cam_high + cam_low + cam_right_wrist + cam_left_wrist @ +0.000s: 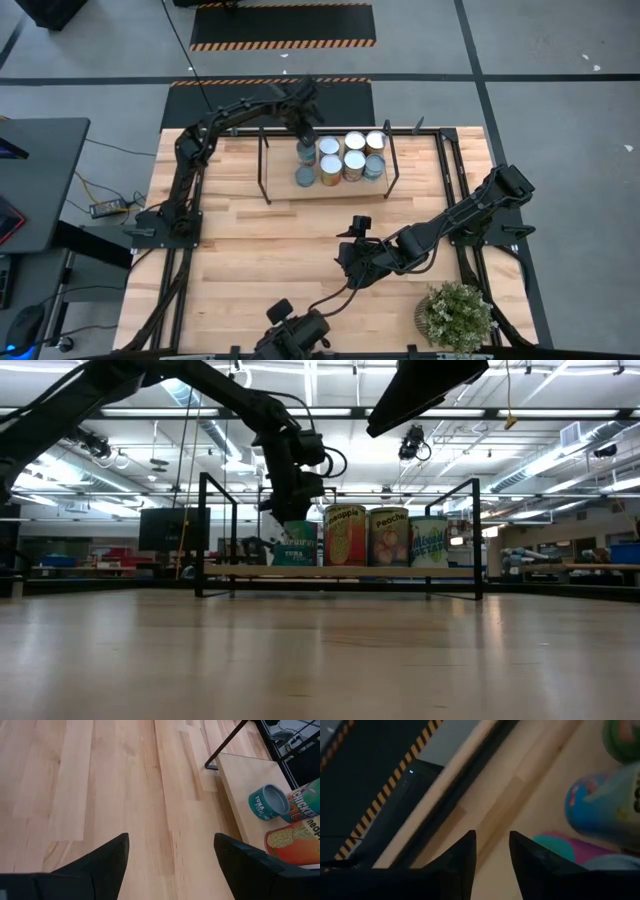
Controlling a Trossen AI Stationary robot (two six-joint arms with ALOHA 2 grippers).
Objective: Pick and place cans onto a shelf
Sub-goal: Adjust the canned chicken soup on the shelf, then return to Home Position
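Note:
The shelf, a light board in a black rod frame, stands at the table's far middle. Several cans stand on it in two rows. At its left end a low teal tuna can stands before a taller can. The teal can also shows in the low view. My left gripper hovers above the shelf's far left end, its fingers a narrow gap apart with nothing between. My right gripper hangs open and empty over the table's middle.
A bushy green potted plant stands at the table's near right corner. A dark camera mount sits at the near edge. Bare wood lies between the shelf and the near edge. The shelf's black uprights rise beside the cans.

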